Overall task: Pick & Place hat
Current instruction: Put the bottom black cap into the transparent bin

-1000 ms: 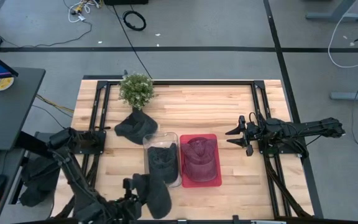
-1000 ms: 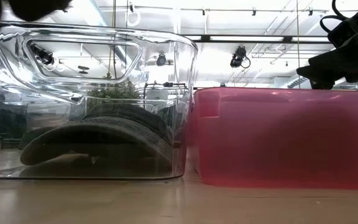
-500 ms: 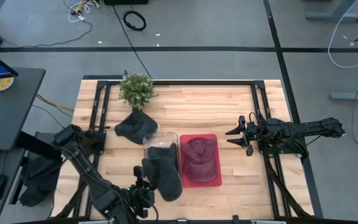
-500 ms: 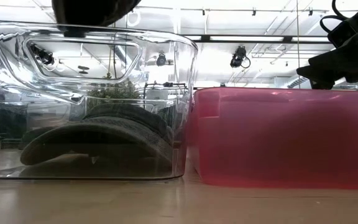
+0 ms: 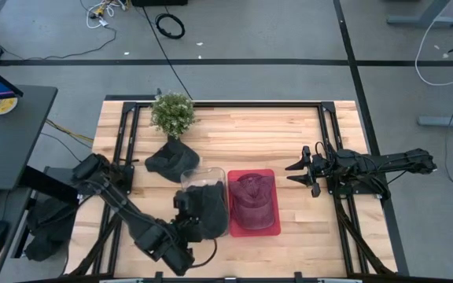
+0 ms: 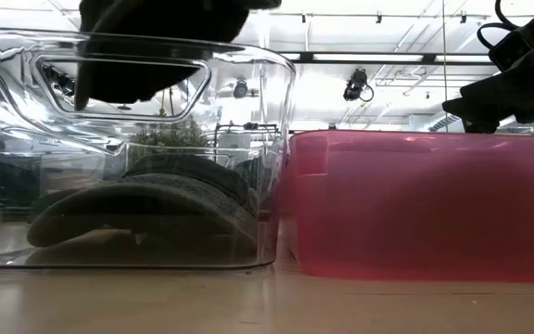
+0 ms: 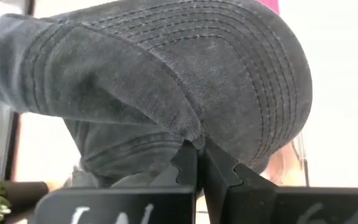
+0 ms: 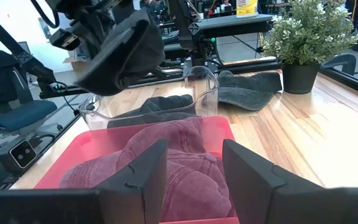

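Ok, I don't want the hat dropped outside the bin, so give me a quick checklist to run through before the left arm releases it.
1. Left gripper shut on the dark grey fabric cap: ok.
2. Held cap over the clear plastic bin: ok in the high view.
3. Cap lowered below the bin's rim: not ok, it hangs at rim height in the low view.
4. Room inside the bin: cannot tell; another dark cap already lies in it.
5. Right gripper open and away from the bins: ok.
6. Red plastic bin holding the red cap, untouched: ok.
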